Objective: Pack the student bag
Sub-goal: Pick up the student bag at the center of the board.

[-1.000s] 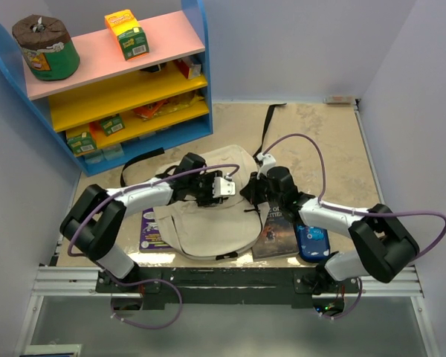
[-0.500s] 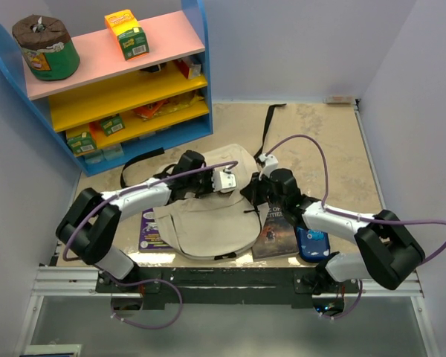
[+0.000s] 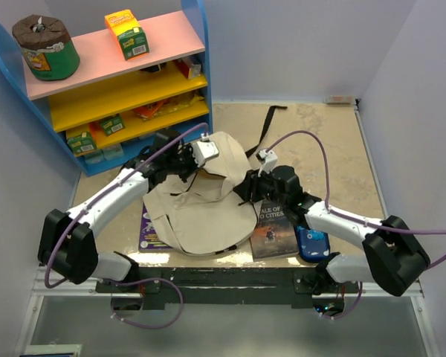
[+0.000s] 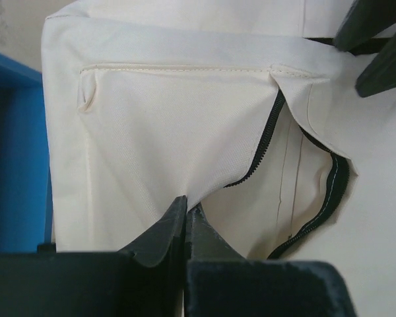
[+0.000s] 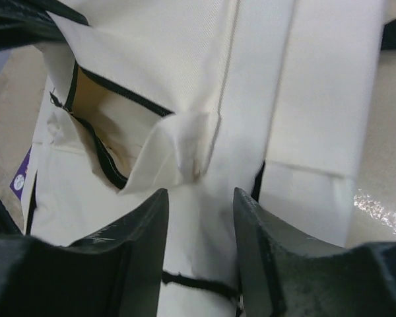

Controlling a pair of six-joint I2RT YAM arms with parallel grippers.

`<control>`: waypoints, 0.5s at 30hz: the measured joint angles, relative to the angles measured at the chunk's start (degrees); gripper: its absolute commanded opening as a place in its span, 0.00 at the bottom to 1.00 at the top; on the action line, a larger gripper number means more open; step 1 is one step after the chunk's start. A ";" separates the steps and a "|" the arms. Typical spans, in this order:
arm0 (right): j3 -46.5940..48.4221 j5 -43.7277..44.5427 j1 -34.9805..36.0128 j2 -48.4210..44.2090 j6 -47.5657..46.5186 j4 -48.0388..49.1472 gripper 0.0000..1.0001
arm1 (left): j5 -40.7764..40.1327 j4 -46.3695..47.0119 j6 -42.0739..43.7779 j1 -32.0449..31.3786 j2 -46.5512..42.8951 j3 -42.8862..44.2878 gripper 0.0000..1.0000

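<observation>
Setting: beige mottled bench (image 3: 320, 141), pale lilac walls on three sides. A blue-sided shelf (image 3: 197, 67) with one pink board and yellow boards stands at the far left corner.

Student bag (image 3: 201, 216): lies mid-bench, between the two arms, cream fabric spread flat on the near side. Its far edge is raised into a peak. One black strap (image 3: 267, 126) trails toward the far wall.

Left pincer (image 4: 187, 214): fingers together, clamped on a fold of the bag's cream fabric at the raised far edge. Its wrist view shows a black zipper (image 4: 277, 132) parted just beyond the tips.

Right pincer (image 5: 199, 195): fingers apart, at the bag's right edge, cream fabric showing in the gap between them. Cannot tell whether either finger touches the cloth.

Beside the bag: a dark book (image 3: 273, 229) touching its right edge; a glossy blue pencil case (image 3: 311, 244) just right of that book; a purple book (image 3: 150, 232) partly under the bag's left side.
</observation>
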 measured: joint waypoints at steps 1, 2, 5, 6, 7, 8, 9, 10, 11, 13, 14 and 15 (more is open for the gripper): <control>0.72 -0.07 0.02 -0.50 0.07 -1.53 0.56 | 0.17 -1.20 -0.52 1.03 -0.63 0.44 0.00; 1.64 0.02 0.02 -1.27 0.09 -3.19 0.59 | 0.33 -2.82 -0.83 2.32 -1.42 1.18 0.00; 5.25 0.90 0.02 -4.96 0.00 -7.78 0.66 | 0.52 -8.26 -0.92 5.22 -3.61 5.07 0.00; 6.29 1.62 0.02 -6.16 0.07 -8.61 0.69 | 0.55 -9.57 -0.90 5.81 -4.33 6.34 0.00; 7.58 2.62 0.00 -7.61 -0.09 -9.42 0.71 | 0.61 -11.58 -0.74 6.51 -5.20 8.28 0.00; 8.85 3.76 -0.09 -8.92 -0.13 -10.01 0.72 | 0.70 -13.33 -0.68 7.10 -6.19 10.36 0.00; 9.90 5.27 -0.22 -10.03 -0.09 -10.60 0.73 | 0.72 -14.80 -0.63 7.56 -7.26 12.41 0.00; 10.69 6.75 -0.70 -10.91 -0.07 -11.10 0.73 | 0.66 -16.17 -0.57 7.96 -8.33 14.38 0.00; 11.13 7.93 -1.33 -11.37 0.13 -11.52 0.73 | 0.61 -17.86 -0.52 8.37 -9.27 16.87 0.00; 11.28 10.36 -3.74 -11.80 1.03 -12.33 0.73 | -0.11 -19.91 -0.52 9.01 -10.88 21.31 0.00; 10.97 11.47 -5.14 -11.63 1.60 -12.70 0.73 | -0.79 -20.41 -0.57 9.27 -11.76 23.19 0.00; 10.54 12.63 -6.34 -11.26 2.16 -13.00 0.74 | -1.68 -20.70 -0.66 9.44 -12.70 24.63 0.00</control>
